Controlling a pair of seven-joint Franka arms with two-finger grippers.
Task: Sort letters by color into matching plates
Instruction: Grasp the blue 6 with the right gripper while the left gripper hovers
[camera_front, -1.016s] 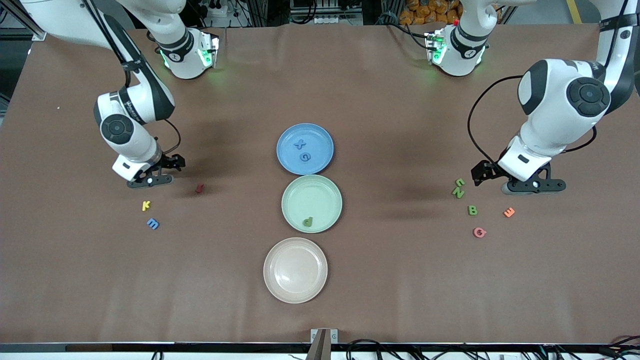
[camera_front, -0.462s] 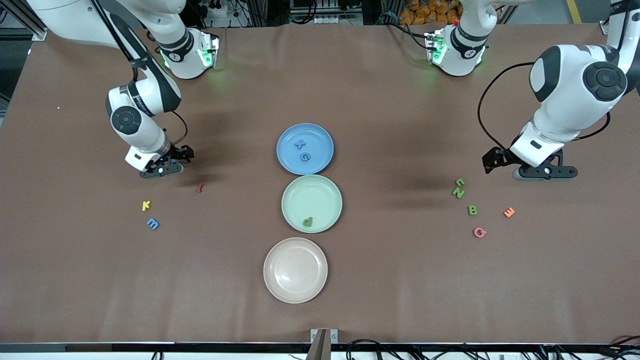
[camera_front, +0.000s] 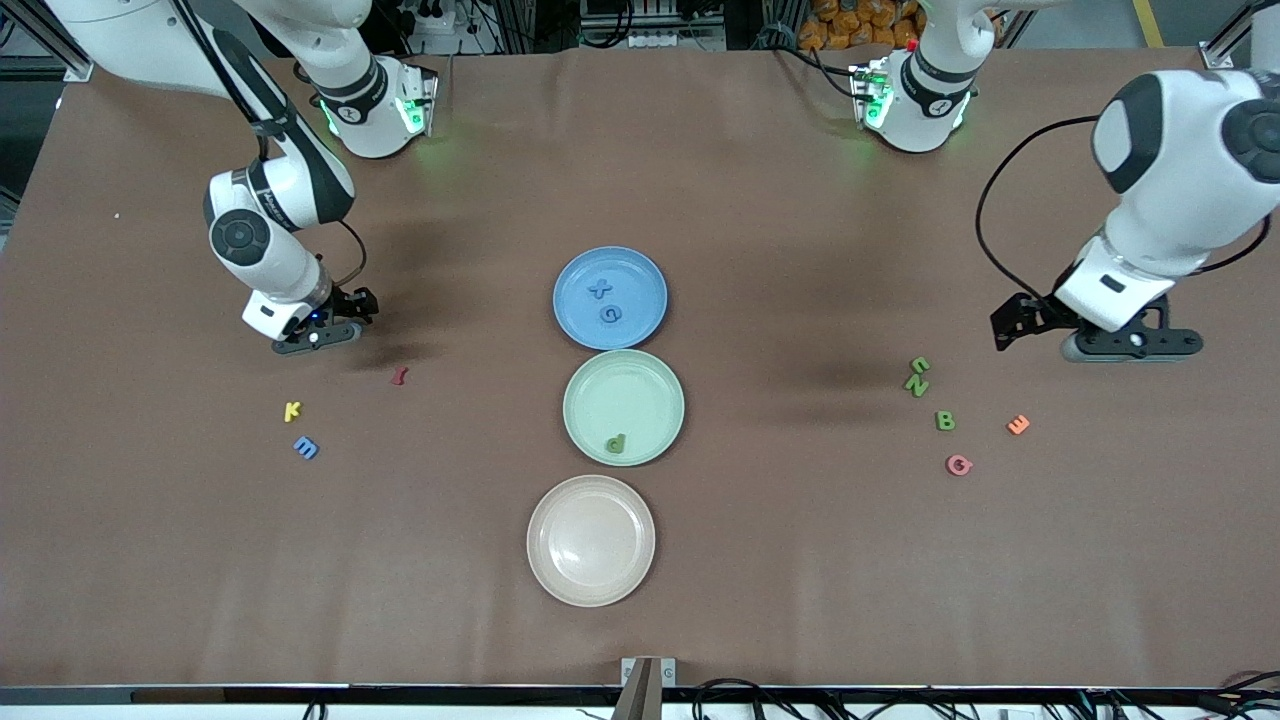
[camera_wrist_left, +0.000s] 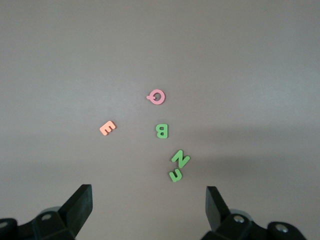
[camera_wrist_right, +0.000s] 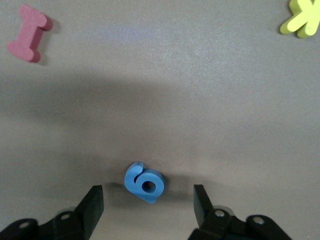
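Note:
My right gripper (camera_wrist_right: 146, 205) is open and low over the table, with a blue letter (camera_wrist_right: 145, 183) standing between its fingers and a gap on each side. In the front view this gripper (camera_front: 315, 338) is beside a dark red letter (camera_front: 399, 376), a yellow K (camera_front: 292, 411) and a blue letter (camera_front: 306, 448). My left gripper (camera_front: 1130, 345) is open and holds nothing, near three green letters (camera_front: 917, 375), an orange E (camera_front: 1018, 425) and a pink letter (camera_front: 959, 465). The blue plate (camera_front: 640, 275) holds two blue letters (camera_front: 599, 289). The pale green plate (camera_front: 625, 390) holds a green letter (camera_front: 616, 444).
A cream plate (camera_front: 590, 545), nearest the front camera of the three plates, has nothing in it. The plates form a line down the middle of the brown table. The left wrist view shows the green letters (camera_wrist_left: 177, 165), orange E (camera_wrist_left: 107, 128) and pink letter (camera_wrist_left: 157, 97) ahead of my left gripper (camera_wrist_left: 148, 200).
My right gripper has moved away from the yellow K and come down around a blue letter, its fingers narrowing. My left gripper has drifted toward the left arm's end of the table.

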